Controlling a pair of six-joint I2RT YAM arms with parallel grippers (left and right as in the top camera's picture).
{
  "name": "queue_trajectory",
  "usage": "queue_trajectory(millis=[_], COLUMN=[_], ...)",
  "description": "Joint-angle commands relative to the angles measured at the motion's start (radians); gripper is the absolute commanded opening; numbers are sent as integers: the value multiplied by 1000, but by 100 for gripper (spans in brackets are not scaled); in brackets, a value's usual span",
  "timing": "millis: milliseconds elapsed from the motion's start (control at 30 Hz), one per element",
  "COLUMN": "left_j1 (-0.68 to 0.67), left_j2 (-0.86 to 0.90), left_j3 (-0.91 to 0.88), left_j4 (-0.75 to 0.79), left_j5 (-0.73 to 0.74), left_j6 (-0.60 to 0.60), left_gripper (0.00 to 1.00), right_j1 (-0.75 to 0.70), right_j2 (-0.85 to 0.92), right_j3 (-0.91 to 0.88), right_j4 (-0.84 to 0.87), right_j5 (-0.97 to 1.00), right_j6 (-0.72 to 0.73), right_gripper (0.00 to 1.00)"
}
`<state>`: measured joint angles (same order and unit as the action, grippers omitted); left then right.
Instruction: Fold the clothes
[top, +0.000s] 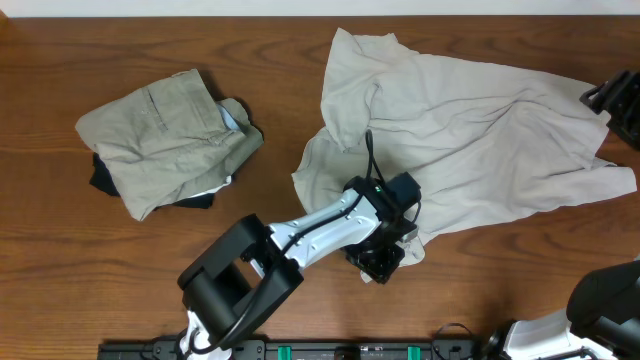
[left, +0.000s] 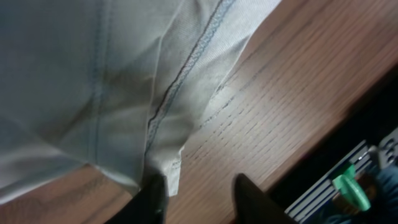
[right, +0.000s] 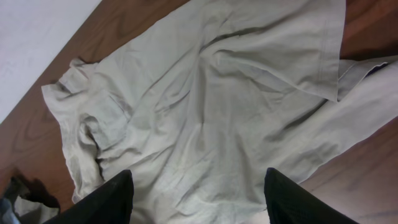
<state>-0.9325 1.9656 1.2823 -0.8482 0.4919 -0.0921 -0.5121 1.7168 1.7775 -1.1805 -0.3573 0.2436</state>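
Note:
A large wrinkly cream-white garment (top: 470, 130) lies spread over the middle and right of the table. It fills the right wrist view (right: 211, 106). Its stitched hem corner (left: 168, 155) shows in the left wrist view. My left gripper (top: 385, 255) is at the garment's near edge. Its fingers (left: 202, 202) are open, with the hem corner touching the left finger and bare wood between them. My right gripper (top: 612, 95) is at the garment's far right edge, and its fingers (right: 199, 199) are open wide above the cloth, holding nothing.
A folded khaki-tan garment (top: 165, 135) lies at the left on top of dark clothes (top: 105, 180). The table's front edge with a black rail and a green part (left: 351, 190) is close to the left gripper. Part of the right arm (top: 605, 300) is at the bottom right.

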Motion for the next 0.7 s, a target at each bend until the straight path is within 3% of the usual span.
queue_trajectory(millis=[0,300,367,467,667], left_j1=[0,8,18,48,164], left_j2=[10,10,2,-25,-98], left_j3=[-10,-8,0,2,6], left_j4=[-6,-45,-137,-212,-152], left_j5=[13,3,-111,-323,-367], left_j6=[4,-11,-27,-42,-98], left_gripper=[28,24,14,14,48], right_j1=[-5,-6,-6,-5,-5], right_j2=[6,6,6,6,5], right_j3=[-5,-5,-5,-5,-5], right_j4=[-2,-2,-7,-9,-13], right_j5=[9,-25,-25,-25,-25], right_j6=[-17,-17,-17,-17,-17], right_gripper=[66,65,65,65,65])
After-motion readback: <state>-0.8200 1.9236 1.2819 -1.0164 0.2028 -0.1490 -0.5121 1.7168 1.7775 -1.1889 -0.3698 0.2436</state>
